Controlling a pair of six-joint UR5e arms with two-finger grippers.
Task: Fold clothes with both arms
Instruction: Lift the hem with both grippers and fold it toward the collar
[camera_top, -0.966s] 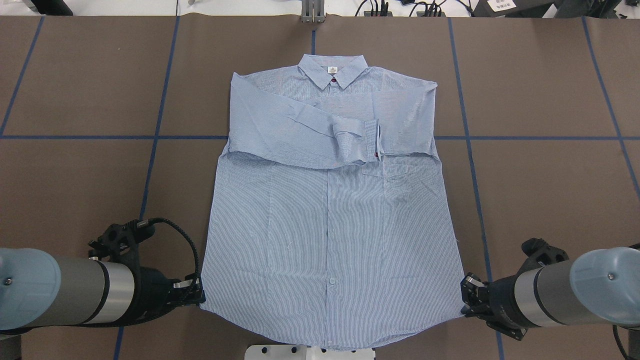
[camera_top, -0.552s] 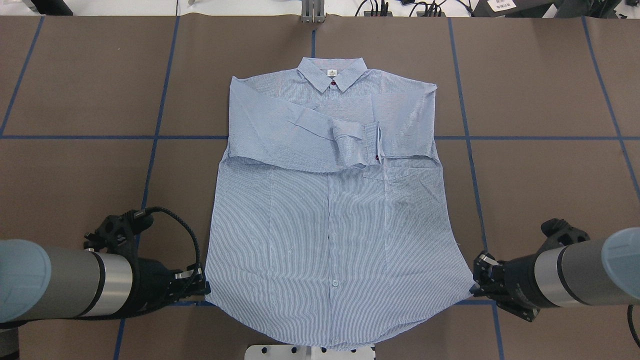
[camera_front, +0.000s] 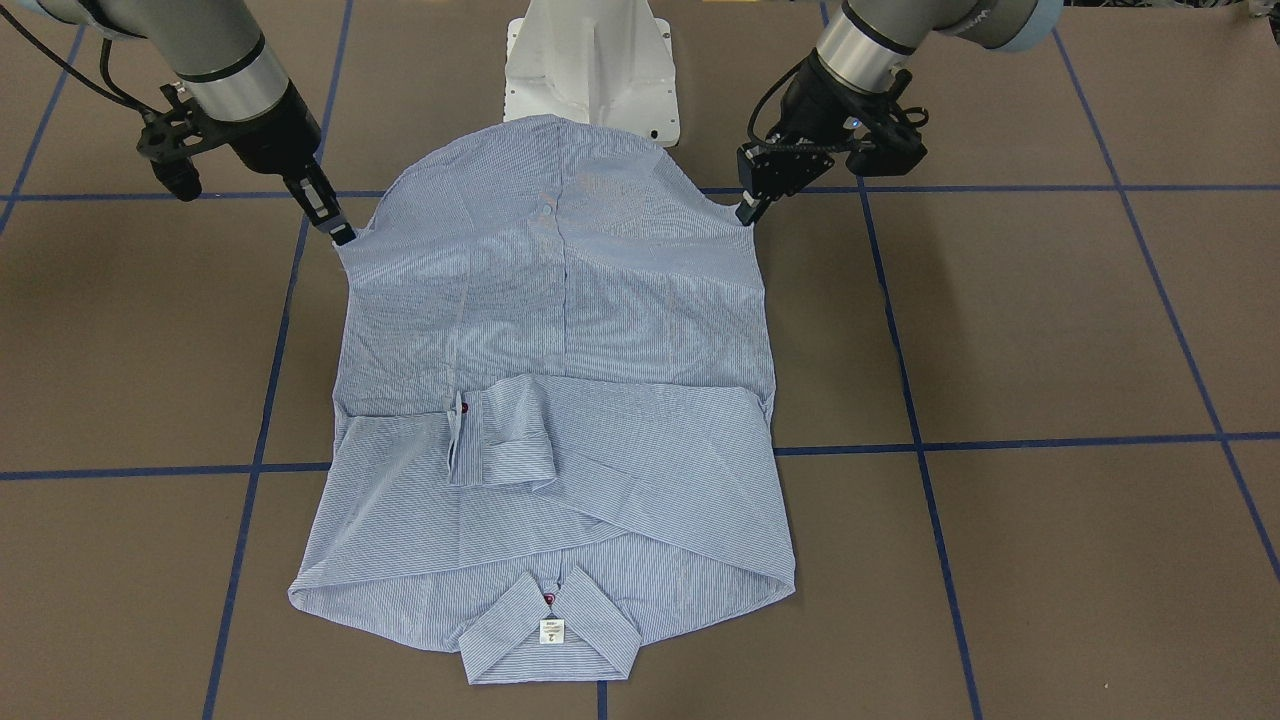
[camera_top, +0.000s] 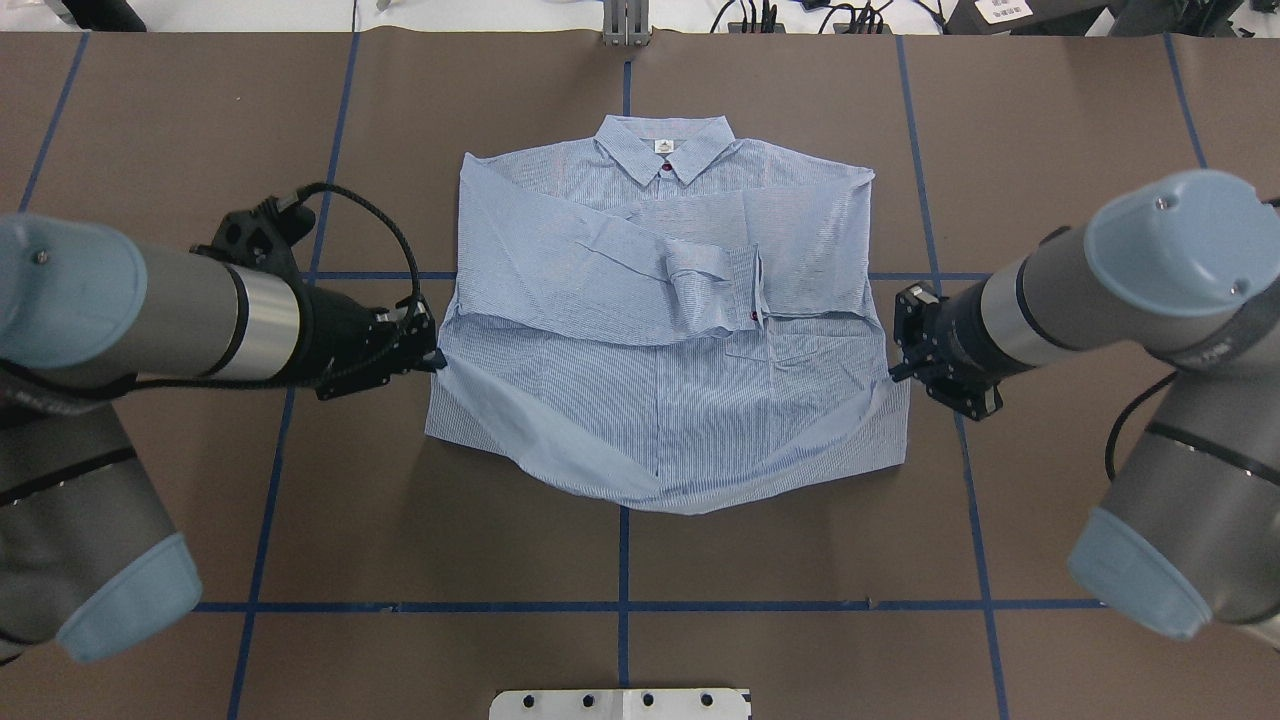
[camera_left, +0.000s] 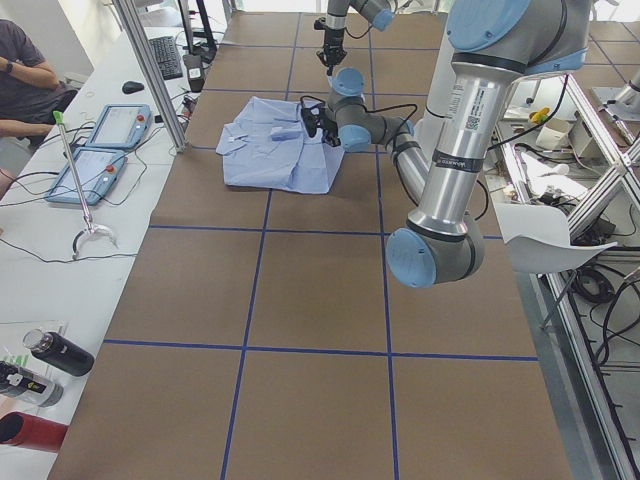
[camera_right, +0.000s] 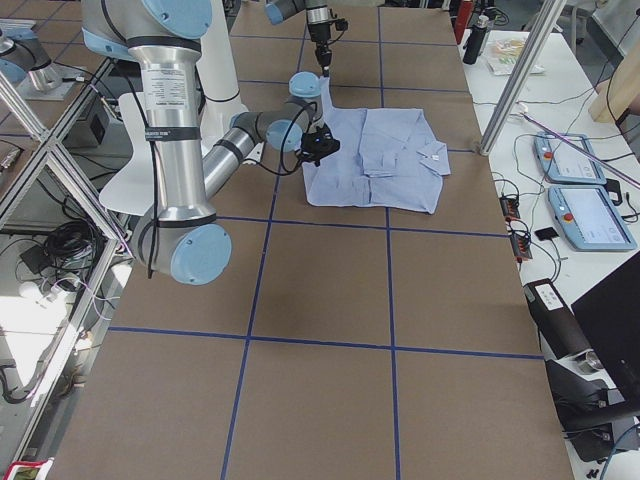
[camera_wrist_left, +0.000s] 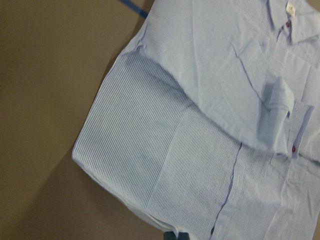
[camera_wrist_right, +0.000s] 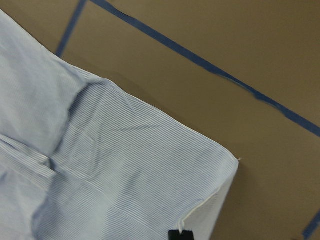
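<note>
Two pincers are each closed on one hem corner of the shirt (camera_top: 660, 400).

1. Nearest the robot, the white base plate (camera_top: 620, 703) sits at the edge of the surface (camera_top: 800, 560). Brown covering and a blue tape line (camera_top: 420, 606) lie between it and the garment.
2. Next comes a rounded fold. The lower body of the shirt is doubled over here, and its plain inner face shows along this edge in the overhead view.
3. Left pincer (camera_top: 433, 357): narrow, clamped on the hem corner at the shirt's left side. The fabric runs from its tips down to the fold.
4. Right pincer (camera_top: 893, 375): narrow, clamped on the opposite hem corner. The right wrist view shows the corner hanging at the fingertip.
5. Both held corners are off the surface, just short of the folded sleeves (camera_top: 590, 255).
6. The sleeves lie crossed over the chest, and one cuff (camera_top: 745, 285) shows a red button.
7. Farthest away, the collar (camera_top: 665, 150) lies flat with its white label facing up.

Change since 0.6 s ago:
- The hem then reached the base plate, with both pincers already holding its corners up off the surface.
- The pincers have since carried the corners up and away from the robot, to about mid-shirt.
- Sleeves and collar have not shifted.
</note>
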